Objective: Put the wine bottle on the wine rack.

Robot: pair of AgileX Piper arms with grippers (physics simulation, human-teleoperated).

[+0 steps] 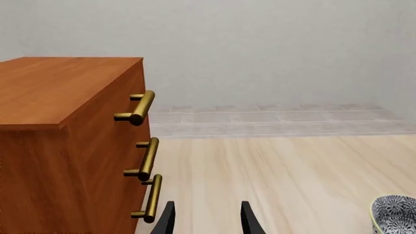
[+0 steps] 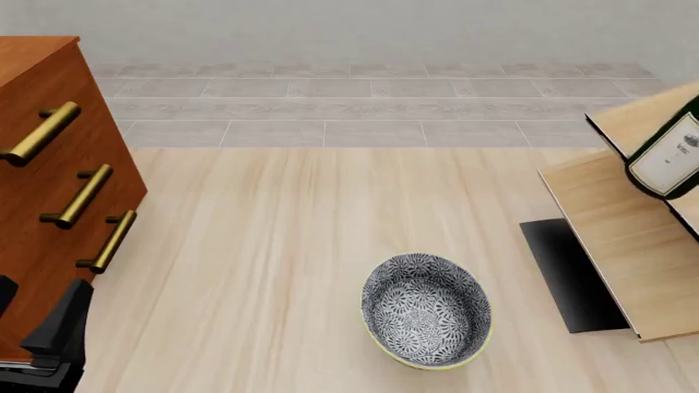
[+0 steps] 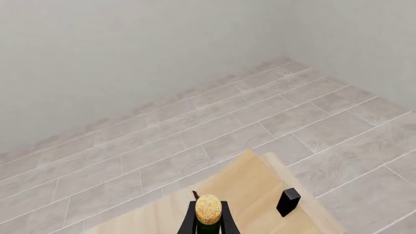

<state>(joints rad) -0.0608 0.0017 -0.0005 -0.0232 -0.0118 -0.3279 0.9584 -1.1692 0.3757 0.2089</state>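
Observation:
The wine bottle (image 2: 664,155) is dark green with a white label and shows at the front view's right edge, tilted over the boards of the pale-wood wine rack (image 2: 623,237). Whether it touches the rack I cannot tell. In the right wrist view its tan cork (image 3: 209,209) sits between two dark fingers (image 3: 189,222) of my right gripper (image 3: 208,219), which is shut on the bottle's neck above the rack (image 3: 254,190). The right arm is out of the front view. My left gripper (image 2: 33,319) is open and empty at the near left; it also shows in the left wrist view (image 1: 208,219).
A reddish-brown drawer cabinet (image 2: 44,188) with brass handles stands at the left, close beside the left gripper (image 1: 65,126). A patterned bowl (image 2: 426,311) sits near the middle front (image 1: 396,212). The rack's black base plate (image 2: 568,274) lies on the table at the right.

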